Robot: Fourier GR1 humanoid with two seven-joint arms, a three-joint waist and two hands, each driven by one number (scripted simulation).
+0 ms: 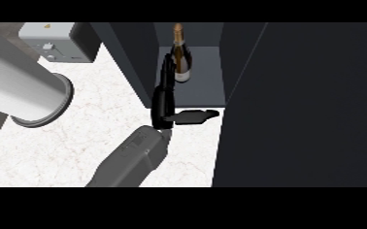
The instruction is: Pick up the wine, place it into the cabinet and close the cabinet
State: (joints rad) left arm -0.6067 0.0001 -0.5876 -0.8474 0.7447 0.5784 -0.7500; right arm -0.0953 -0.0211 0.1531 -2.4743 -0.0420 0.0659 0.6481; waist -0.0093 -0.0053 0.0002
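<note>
Upright on the floor of the cabinet (204, 85), well inside the open bay: wine (182, 60), pale label low on the body. Probably set deep to leave room for the door's swing.

In through the cabinet mouth: left hand (163, 110), forearm rising from the view's lower edge over the pale worktop (72, 145). Fingers (167, 77) straight and long, laid along the left flank of the wine, either just beside it or grazing it; cannot tell which. Thumb (197, 117) splayed to the right near the cabinet's front lip, apart from the glass. Nothing curled round anything: hand spread wide, holding nothing. Reads as a let-go posture, with the wine standing on its own base.

Filling the view's right: door (287, 106), a broad dark panel, taken as swung open. No sign of the right hand anywhere.

Judged stage: placing as good as done, closing not yet begun. Next move calls for drawing the fingers straight back out without brushing the wine, which is tall, narrow and easy to tip. Then a push on the door.

Off to the left, not part of the task: grey boxy appliance (52, 41) at the worktop's back, large grey cylinder (36, 97) near it.
</note>
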